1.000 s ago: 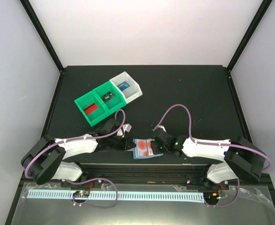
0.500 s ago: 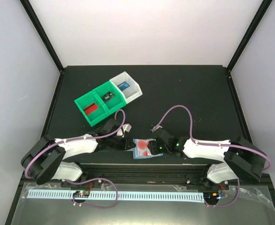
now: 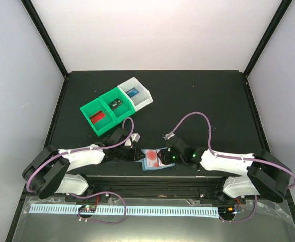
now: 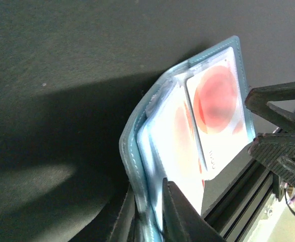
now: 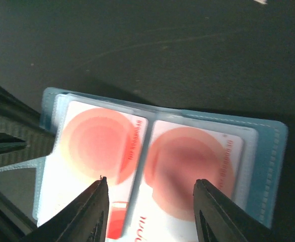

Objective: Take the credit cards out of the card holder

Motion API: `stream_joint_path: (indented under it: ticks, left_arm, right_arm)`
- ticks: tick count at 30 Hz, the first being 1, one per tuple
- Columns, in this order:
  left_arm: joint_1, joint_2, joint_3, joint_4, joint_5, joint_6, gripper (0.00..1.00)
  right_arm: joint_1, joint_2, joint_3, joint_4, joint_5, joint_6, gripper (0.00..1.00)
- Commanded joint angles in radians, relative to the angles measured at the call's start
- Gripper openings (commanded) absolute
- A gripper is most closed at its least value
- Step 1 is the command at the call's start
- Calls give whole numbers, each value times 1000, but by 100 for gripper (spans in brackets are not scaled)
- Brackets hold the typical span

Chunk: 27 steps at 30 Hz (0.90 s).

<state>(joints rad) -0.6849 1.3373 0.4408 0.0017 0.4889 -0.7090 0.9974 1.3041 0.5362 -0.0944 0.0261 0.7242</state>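
Pale blue card holder [image 3: 155, 161] lies open on the table [image 3: 213, 101], two credit cards [image 5: 99, 146] with round red marks showing in its sleeves. Left tool [image 4: 148, 194] at the holder's left edge, jaws nearly closed, pinching that raised edge. Right tool [image 5: 150, 182] just above the holder's cards, jaws about half open, gripping nothing.

Card holder [image 3: 145, 167]: pale blue translucent sleeve, lying open on table [image 3: 198, 101] near front edge. Two credit cards [image 5: 99, 146], pale with round red marks, side by side in facing pockets. Inner leaves fanned at one end. Red card [image 3: 96, 117] and black card [image 3: 116, 105] in green bins [image 3: 93, 102]. Blue card [image 3: 132, 93] in white bin [image 3: 143, 89].
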Motion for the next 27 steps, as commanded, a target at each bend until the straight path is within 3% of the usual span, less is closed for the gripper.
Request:
stream_joint_path:
  ticks: [1, 6, 12, 20, 27]
  left_arm:
    - [-7, -41, 8, -42, -55, 2, 20]
    - [-8, -133, 24, -88, -90, -15, 31]
    - [-20, -209, 50, -95, -67, -20, 33]
    - [-62, -113, 57, 42, 17, -39, 11]
    - [-91, 44, 36, 128, -1, -39, 3]
  right_arm:
    - [-27, -40, -48, -6, 24, 24, 48]
    - [-32, -31, -76, 18, 6, 34, 44]
    - [-33, -18, -75, 10, 17, 31, 43]
    - [-32, -13, -94, 39, 20, 41, 43]
    - [-47, 17, -134, 123, -31, 60, 46]
